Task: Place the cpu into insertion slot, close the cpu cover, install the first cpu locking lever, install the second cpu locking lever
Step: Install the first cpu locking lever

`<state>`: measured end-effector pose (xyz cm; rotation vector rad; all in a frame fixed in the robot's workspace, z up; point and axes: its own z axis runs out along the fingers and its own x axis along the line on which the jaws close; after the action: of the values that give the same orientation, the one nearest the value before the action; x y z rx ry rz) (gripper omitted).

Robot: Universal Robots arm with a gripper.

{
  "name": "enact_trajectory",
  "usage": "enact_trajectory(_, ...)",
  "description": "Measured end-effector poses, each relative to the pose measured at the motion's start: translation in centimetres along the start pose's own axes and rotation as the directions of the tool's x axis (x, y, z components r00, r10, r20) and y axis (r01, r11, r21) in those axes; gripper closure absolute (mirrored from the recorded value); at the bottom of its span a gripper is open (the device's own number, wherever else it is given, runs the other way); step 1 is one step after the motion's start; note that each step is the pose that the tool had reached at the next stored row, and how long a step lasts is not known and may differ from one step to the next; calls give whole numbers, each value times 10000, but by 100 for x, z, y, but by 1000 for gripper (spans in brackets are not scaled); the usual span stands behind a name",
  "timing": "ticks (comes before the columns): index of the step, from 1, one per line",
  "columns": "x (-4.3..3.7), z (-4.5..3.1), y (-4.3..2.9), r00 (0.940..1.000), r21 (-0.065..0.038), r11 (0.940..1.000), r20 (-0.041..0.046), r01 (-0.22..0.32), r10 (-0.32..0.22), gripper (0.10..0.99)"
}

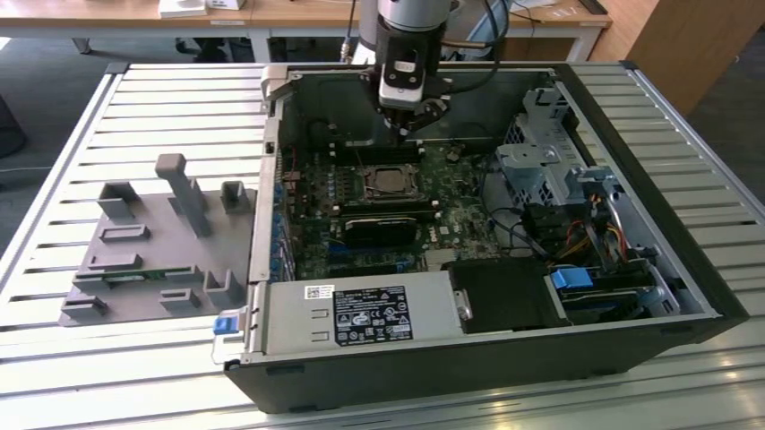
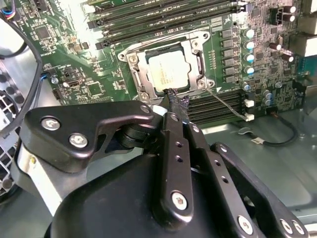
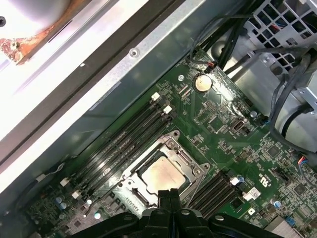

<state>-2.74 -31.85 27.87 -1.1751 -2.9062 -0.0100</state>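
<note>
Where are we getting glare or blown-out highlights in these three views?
First wrist view: the surface outside the case is blown out white. Second wrist view: glare washes the cpu pale. Exterior view: bright reflections on the slatted table, while the motherboard inside the case sits in shade.

An open black computer case (image 1: 478, 372) lies on the slatted counter (image 1: 72, 134). A grey fixture tray (image 1: 156, 253) rests beside it, toward the counter's edge at the exterior view's left.
</note>
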Motion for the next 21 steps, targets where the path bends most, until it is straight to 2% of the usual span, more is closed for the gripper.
enact_trajectory(11, 0, 0, 0, 9972, 6, 9972, -3, 750, -750, 980)
enact_trajectory(18, 0, 0, 0, 9894, 13, 9894, -6, 1453, -1453, 980)
enact_trajectory(21, 0, 0, 0, 9825, 16, 9825, -8, 1860, -1860, 980)
